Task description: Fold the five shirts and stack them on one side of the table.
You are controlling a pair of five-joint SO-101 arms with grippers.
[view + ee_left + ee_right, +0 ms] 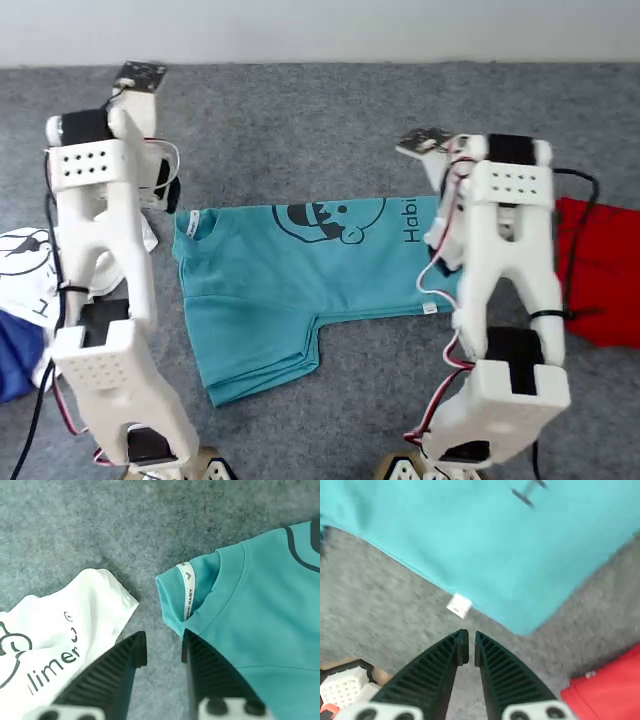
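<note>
Both jaws just beside teal shirt (290, 290) edges

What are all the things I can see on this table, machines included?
Teal cotton T-shirt: one, teal, folded in half lengthwise between the arms.
White printed shirt: one, white, crumpled beside the left arm.
Blue cloth garment: one, blue, next to the white shirt.
Red cloth shirt: one, red, beside the right arm.
Grey felt table cover: one, grey, underneath.
Robot arms: two, white; left arm, right arm.
End effectors: two, black; left end effector open by the teal collar, right end effector shut by the hem.
</note>
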